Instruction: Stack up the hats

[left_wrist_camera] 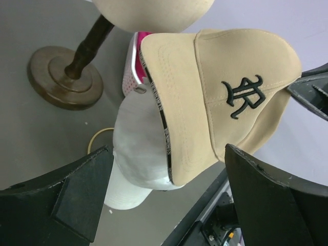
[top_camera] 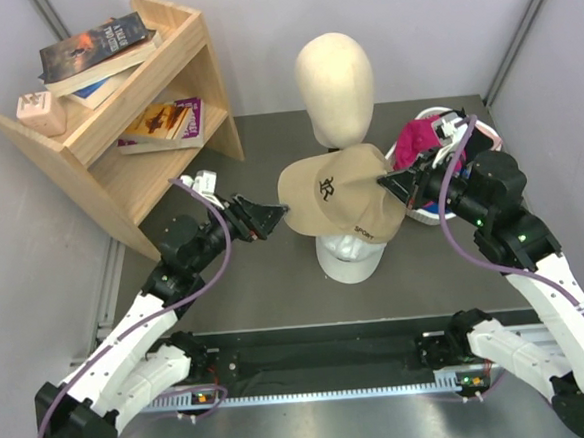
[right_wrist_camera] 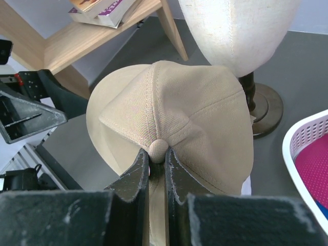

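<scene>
My right gripper (top_camera: pixel 385 182) (right_wrist_camera: pixel 156 159) is shut on the crown of a tan cap (top_camera: pixel 336 201) (right_wrist_camera: pixel 179 113) with a black emblem, pinching the fabric just below its top button. The tan cap (left_wrist_camera: pixel 230 92) hangs over a white cap (top_camera: pixel 350 260) (left_wrist_camera: pixel 138 148) that rests on the table, covering most of it. My left gripper (top_camera: pixel 277 218) (left_wrist_camera: pixel 166 154) is open at the tan cap's brim on the left, its fingers either side of the brim's edge without touching it. A magenta hat (top_camera: pixel 422 138) (right_wrist_camera: pixel 312 169) lies in the basket.
A cream mannequin head (top_camera: pixel 334 81) on a dark round base (left_wrist_camera: pixel 64 77) stands just behind the caps. The white slatted basket (top_camera: pixel 427 217) (right_wrist_camera: pixel 302 138) sits at the right. A wooden shelf (top_camera: pixel 125 120) with books is at the back left.
</scene>
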Available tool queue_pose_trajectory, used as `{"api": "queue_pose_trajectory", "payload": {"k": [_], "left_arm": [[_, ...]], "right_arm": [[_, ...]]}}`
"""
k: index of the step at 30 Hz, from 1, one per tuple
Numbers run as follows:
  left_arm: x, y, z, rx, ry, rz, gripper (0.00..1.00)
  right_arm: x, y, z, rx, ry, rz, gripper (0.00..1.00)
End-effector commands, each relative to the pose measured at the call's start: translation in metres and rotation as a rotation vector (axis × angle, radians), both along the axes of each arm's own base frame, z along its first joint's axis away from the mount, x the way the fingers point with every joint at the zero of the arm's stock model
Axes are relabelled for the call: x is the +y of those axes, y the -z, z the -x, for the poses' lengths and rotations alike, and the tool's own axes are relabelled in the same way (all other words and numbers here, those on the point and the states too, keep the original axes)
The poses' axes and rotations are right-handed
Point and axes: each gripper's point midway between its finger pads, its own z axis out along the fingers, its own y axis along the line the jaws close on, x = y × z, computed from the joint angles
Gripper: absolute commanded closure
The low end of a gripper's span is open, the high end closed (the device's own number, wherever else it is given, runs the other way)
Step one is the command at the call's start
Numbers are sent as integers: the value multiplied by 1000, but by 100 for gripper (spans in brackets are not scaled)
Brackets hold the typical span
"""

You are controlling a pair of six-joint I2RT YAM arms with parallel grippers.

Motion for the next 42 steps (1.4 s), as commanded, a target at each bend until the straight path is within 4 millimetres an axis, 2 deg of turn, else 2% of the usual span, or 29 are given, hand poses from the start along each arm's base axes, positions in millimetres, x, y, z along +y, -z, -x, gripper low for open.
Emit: {"api": "queue_pose_trajectory", "payload": {"k": [1, 3, 8, 12, 13, 15, 16, 18, 19, 24, 26, 27, 29, 30, 31, 33, 38, 42], "left_arm": [[-12, -29, 2, -93, 68, 89, 9], [-17, -31, 0, -97, 84, 106, 18], [-24, -24, -10, -88, 91, 109, 27], [-27, -19, -14, -78, 90, 119, 40], [-26, -18, -16, -74, 83, 117, 49], [-23, -13, -20, -66, 54, 111, 58], [-22, -9, -21, -51, 44, 102, 68], [-18, -3, -24, -35, 9, 95, 76], [-16, 3, -25, -24, -3, 88, 85], [-10, 19, -27, 21, -42, 77, 98], [-8, 24, -28, 34, -58, 68, 100], [-6, 32, -28, 59, -68, 52, 100], [-1, 40, -29, 81, -98, 41, 100], [1, 45, -29, 97, -110, 32, 100], [3, 53, -27, 110, -115, 25, 100], [8, 55, -26, 112, -135, 31, 100], [16, 73, -23, 157, -176, 19, 100], [11, 89, -20, 194, -146, 18, 100]], "right_arm": [[5, -21, 1, -72, -18, -29, 100], [7, -20, 0, -67, -21, -26, 100], [9, -19, -1, -64, -29, -19, 100], [12, -15, -2, -50, -34, -7, 100], [13, -14, -1, -50, -37, -5, 100], [14, -11, -4, -43, -32, 1, 100], [15, -10, -4, -41, -33, 2, 100], [15, -5, -5, -31, -24, 8, 100], [16, -3, -5, -27, -27, 10, 100], [20, 5, -7, -10, -25, 22, 99], [21, 7, -6, -8, -29, 22, 91], [20, 7, -6, -7, -23, 23, 80], [19, 8, -5, -6, -15, 20, 65], [17, 8, -7, -6, 0, 21, 52], [14, 8, -8, -6, 15, 19, 46], [10, 10, -9, -4, 44, 21, 33], [8, 18, -13, 8, 66, 24, 26], [6, 27, -19, 24, 92, 35, 22]]}}
